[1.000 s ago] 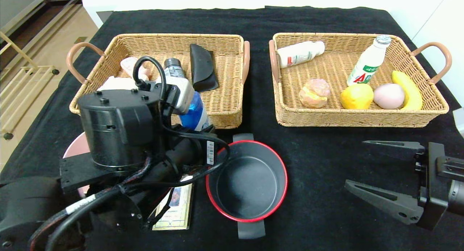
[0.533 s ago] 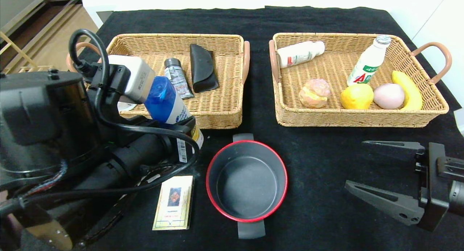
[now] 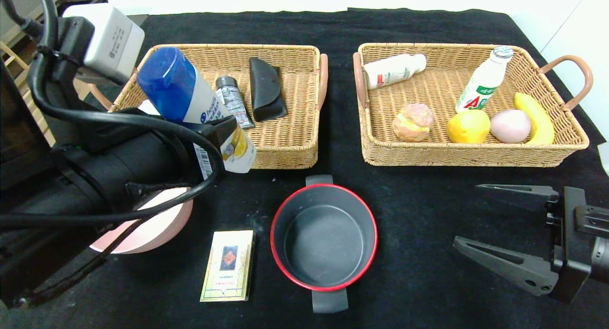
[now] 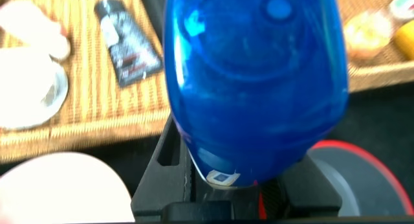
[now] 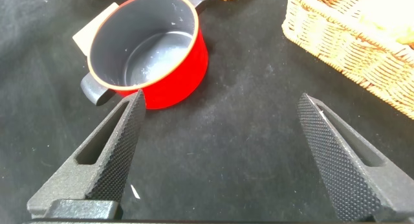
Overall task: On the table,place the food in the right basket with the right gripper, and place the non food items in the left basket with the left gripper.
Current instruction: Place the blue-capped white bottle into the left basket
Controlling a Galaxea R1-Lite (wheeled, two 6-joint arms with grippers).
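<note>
We see the left end effector [image 3: 216, 129] clamped on a blue-capped bottle [image 3: 190, 101], gripped round its lower body so the cap end tilts up and away toward the left basket [image 3: 285, 153]. Held that way, we judge it a non-food item headed for that basket; the bottle hangs over the basket's near side, clear of the desk [image 3: 418, 215]. The left arm reaches in low from the left, forearm roughly level, wrist angled up toward the basket. In the left wrist view the blue cap [image 4: 255, 81] fills the frame between the jaws.

Already in the left basket: a small grey tube [image 3: 233, 103] and a black pouch [image 3: 266, 89], lying flat. On the desk in front sit a pink bowl [image 3: 152, 227] partly under the arm, a card box [image 3: 228, 265] and a red pot [image 3: 323, 236], so we judge more non-food is left to sort.

The right basket [image 3: 476, 155] holds two white bottles, a pastry, a lemon, a pink egg-like thing and a banana; food looks done.

The right end effector [image 3: 492, 224] waits spread wide and empty, low over the desk at right, near the pot.
</note>
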